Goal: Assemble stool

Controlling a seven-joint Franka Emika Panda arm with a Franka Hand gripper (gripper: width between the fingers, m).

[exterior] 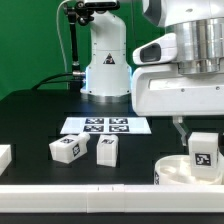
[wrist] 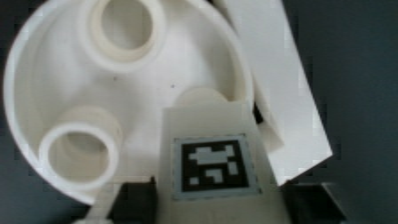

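Stool work has barely begun, we judge. Exterior view: two loose legs (exterior: 66, 149) lie on the surface (exterior: 30, 115), none fixed to the seat (exterior: 172, 173); the end effector (exterior: 198, 138) grasps the third leg (exterior: 203, 152) just over the seat. Wrist view: the end effector (wrist: 217, 200) clamps that leg (wrist: 214, 150) — it hangs over the seat (wrist: 71, 85) near a round socket (wrist: 75, 152), contact unclear.

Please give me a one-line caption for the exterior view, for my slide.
Gripper holds one tagged leg over the round seat; two loose legs lie near the marker board.
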